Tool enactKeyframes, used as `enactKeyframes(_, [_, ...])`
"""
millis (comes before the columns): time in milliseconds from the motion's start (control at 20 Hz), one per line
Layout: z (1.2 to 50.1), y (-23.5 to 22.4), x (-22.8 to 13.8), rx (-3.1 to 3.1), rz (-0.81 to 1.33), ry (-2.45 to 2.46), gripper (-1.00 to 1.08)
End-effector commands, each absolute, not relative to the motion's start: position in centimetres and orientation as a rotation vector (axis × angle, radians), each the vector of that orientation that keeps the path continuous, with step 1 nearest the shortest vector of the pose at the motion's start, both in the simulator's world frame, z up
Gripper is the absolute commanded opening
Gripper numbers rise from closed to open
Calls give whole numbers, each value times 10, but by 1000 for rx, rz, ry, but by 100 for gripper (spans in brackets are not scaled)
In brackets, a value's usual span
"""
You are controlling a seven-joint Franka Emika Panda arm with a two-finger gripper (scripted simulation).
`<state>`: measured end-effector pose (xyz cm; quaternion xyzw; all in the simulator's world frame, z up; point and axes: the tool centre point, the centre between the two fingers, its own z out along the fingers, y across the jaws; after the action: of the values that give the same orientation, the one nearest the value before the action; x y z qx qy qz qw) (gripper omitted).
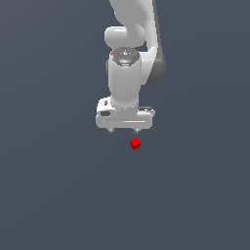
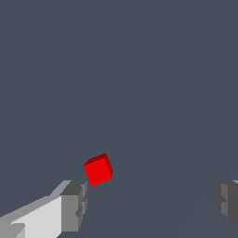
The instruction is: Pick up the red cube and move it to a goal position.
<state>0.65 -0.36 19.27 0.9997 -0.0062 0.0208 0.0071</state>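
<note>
The red cube (image 1: 135, 143) is a tiny bright red block on the dark grey floor, just below the white gripper's body in the exterior view. My gripper (image 1: 124, 131) is open and empty, its two short fingertips wide apart. The cube sits near the fingertip on the exterior view's right, a little in front of it, not between the fingers. In the wrist view the cube (image 2: 98, 169) lies rotated, close beside one grey finger pad (image 2: 74, 206); the other pad (image 2: 226, 201) is far across. The gripper (image 2: 149, 204) holds nothing.
The white arm (image 1: 128, 58) rises behind the gripper to the top of the exterior view. A plain dark grey floor (image 1: 58, 195) surrounds everything. No goal marker shows.
</note>
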Motion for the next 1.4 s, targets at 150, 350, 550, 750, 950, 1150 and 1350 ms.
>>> enactKeyframes(150, [190,-2,6,3127,64,-10,100])
enactKeyframes(350, [176,3,3,3128,59,34,100])
enactKeyframes(550, [150,12,-3,3130,49,114,100])
enactKeyframes(750, [114,25,-12,3127,36,231,100])
enactKeyframes(950, [74,39,-22,3120,21,355,100])
enactKeyframes(1150, [45,48,-31,3111,10,446,100])
enactKeyframes(1350, [28,53,-36,3103,3,501,100])
